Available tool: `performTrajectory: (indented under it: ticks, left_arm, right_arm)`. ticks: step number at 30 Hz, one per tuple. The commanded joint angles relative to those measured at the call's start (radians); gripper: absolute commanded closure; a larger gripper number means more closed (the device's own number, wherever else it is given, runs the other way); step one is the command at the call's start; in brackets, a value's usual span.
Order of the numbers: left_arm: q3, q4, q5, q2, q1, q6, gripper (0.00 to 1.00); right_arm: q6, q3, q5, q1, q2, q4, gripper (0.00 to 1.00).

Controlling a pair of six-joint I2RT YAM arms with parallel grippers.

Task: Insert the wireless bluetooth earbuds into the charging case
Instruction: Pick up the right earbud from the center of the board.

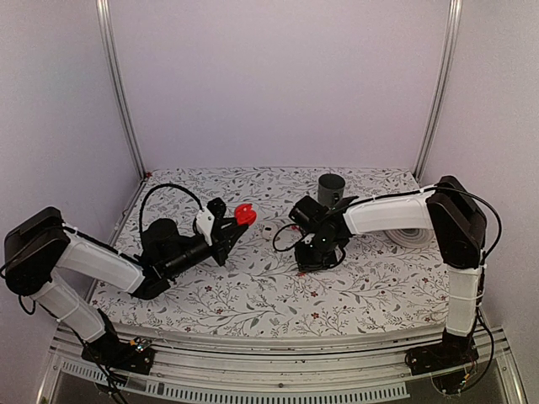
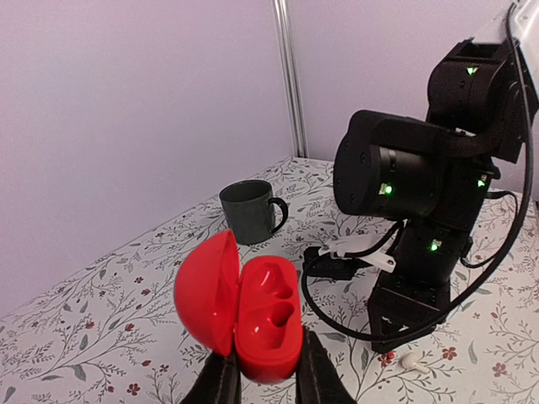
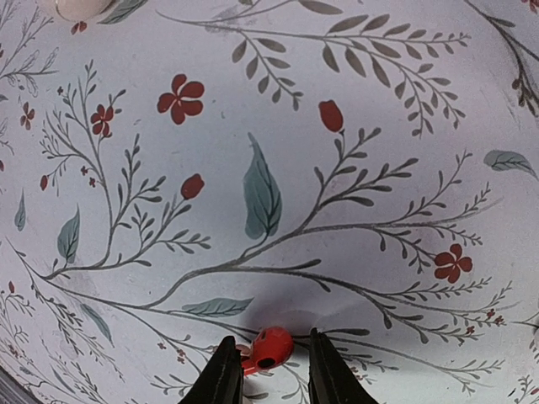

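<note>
Earbud (image 3: 271,349) lies within the right hand (image 3: 271,339) — grip unclear — while the left hand (image 2: 268,358) clamps the open red charging case (image 2: 268,316).

Floral table (image 1: 253,295) holds grey mug (image 1: 331,186), white earbud (image 2: 413,362).

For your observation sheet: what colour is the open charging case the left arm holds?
The charging case is red; the left wrist view shows it best.

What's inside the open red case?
The red charging case has two earbud-shaped hollows inside, and both look empty. Its lid is turned away, so I can't see the inside of that.
</note>
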Motion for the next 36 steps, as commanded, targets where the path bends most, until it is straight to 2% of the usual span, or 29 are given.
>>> performTrajectory:
  ticks: [1, 15, 21, 24, 31, 36]
  left_arm:
    - [-0.011, 0.039, 0.006, -0.017, 0.015, 0.014, 1.00]
    - [-0.015, 0.041, 0.007, -0.023, 0.016, 0.014, 1.00]
    - [-0.019, 0.042, 0.006, -0.027, 0.017, 0.013, 1.00]
    - [-0.018, 0.041, 0.006, -0.029, 0.017, 0.013, 1.00]
    - [-0.023, 0.041, 0.005, -0.034, 0.016, 0.013, 1.00]
    - [-0.027, 0.044, 0.003, -0.043, 0.017, 0.014, 1.00]
  right_arm:
    - [0.009, 0.041, 0.045, 0.009, 0.044, -0.044, 0.71]
    - [-0.009, 0.161, 0.131, 0.047, 0.133, -0.168, 0.80]
    - [-0.005, 0.169, 0.159, 0.052, 0.126, -0.214, 0.69]
    - [0.005, 0.168, 0.142, 0.057, 0.119, -0.223, 0.66]
    - [0.042, 0.135, 0.078, 0.060, 0.118, -0.209, 0.72]
    - [0.064, 0.093, 0.064, 0.054, 0.100, -0.195, 0.70]
